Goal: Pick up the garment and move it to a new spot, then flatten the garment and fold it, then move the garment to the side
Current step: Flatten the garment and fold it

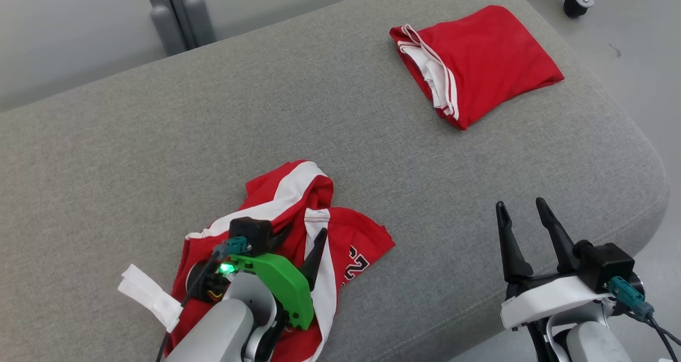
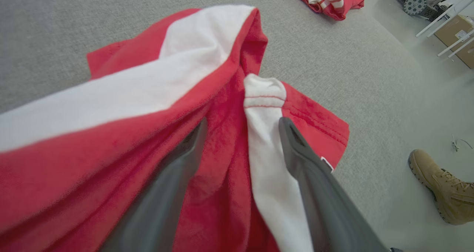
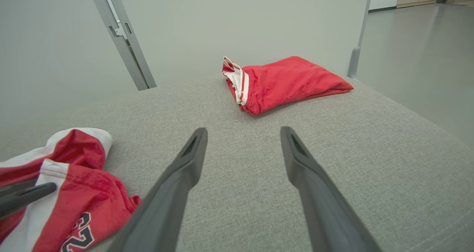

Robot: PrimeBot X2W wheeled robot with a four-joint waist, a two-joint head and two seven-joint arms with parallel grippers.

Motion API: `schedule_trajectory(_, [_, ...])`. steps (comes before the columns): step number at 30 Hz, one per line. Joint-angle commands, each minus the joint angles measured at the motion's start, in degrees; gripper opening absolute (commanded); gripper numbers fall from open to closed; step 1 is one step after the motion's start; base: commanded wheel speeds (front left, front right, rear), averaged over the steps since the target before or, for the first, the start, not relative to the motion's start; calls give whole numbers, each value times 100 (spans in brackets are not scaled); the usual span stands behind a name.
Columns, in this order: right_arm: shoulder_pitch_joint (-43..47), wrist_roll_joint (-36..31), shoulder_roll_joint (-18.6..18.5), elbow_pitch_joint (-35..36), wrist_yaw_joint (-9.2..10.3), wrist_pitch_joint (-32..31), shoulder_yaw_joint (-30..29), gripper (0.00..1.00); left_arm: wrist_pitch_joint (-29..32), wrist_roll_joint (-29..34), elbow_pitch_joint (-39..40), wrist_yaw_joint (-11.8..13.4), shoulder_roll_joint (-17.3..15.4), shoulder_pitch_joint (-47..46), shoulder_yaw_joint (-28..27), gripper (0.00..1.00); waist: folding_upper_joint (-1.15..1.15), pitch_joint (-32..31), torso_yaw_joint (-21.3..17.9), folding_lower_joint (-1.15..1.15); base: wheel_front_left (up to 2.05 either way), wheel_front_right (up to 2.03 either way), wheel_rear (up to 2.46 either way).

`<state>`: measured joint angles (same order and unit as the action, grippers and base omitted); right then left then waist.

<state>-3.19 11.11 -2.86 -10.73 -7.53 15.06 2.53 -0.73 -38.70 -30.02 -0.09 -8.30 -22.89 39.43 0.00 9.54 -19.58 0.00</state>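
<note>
Spread wide to pinch and lift, the left gripper (image 1: 304, 230) straddles a fold of the crumpled red-and-white jersey (image 1: 364, 239) at the near left of the grey upholstered counter (image 1: 159, 138), while the right gripper (image 1: 520, 202) waits wide open at the near right.

Bright, even light is casting faint shadows; the red jersey (image 2: 92, 163) beside the left pincer (image 2: 243, 123) is sharp, edges bowing.

free: cushion (image 1: 372, 154) centre | obstacles: crumpled jersey (image 1: 287, 191) near-left, folded garment (image 1: 479, 58) far-right
</note>
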Motion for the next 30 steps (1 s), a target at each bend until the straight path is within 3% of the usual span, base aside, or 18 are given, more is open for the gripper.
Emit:
schedule_trajectory(1, [-37, 55, -5, 9, 9, 14, 5, 100, -21, -7, -45, -56, 34, -114, 24, 88, 0, 15, -29, 0, 0, 0, 0])
schedule_trajectory(4, [-55, 53, -5, -7, 9, 14, 6, 100, -49, 8, -104, -127, 89, -184, 70, 28, 0, 6, -40, 0, 0, 0, 0])
schedule_trajectory(5, [-60, 54, -5, -13, 9, 14, 3, 100, -69, 4, -107, -157, 121, -197, 101, 0, 0, 3, -40, 0, 0, 0, 0])
schedule_trajectory(14, [-45, 12, -5, -15, 9, 15, -13, 100, -60, 340, 319, -302, 376, -141, 801, 0, 0, -35, -4, 0, 0, 0, 0])
schedule_trajectory(15, [-50, 9, -5, -17, 9, 14, -8, 100, -61, 343, 388, -294, 416, -87, 895, 2, 0, -38, -5, 0, 0, 0, 0])
schedule_trajectory(16, [-57, 8, -5, -20, 9, 14, 1, 100, -43, 335, 437, -294, 444, -46, 984, 41, 0, -38, -6, 0, 0, 0, 0])
schedule_trajectory(17, [-66, 11, -5, -23, 9, 14, 12, 100, -43, 331, 488, -315, 474, -12, 1098, 100, 0, -38, -10, 0, 0, 0, 0])
schedule_trajectory(25, [-60, 51, -6, -42, 9, 14, 50, 100, -197, 30, 623, -441, 531, -54, 1465, 100, 0, -11, -41, 0, 0, 0, 0])
schedule_trajectory(30, [45, 3, -6, -23, 9, 14, -32, 100, -587, -91, 849, -200, 476, -149, 1141, 100, 0, -84, 58, 0, 0, 0, 0])
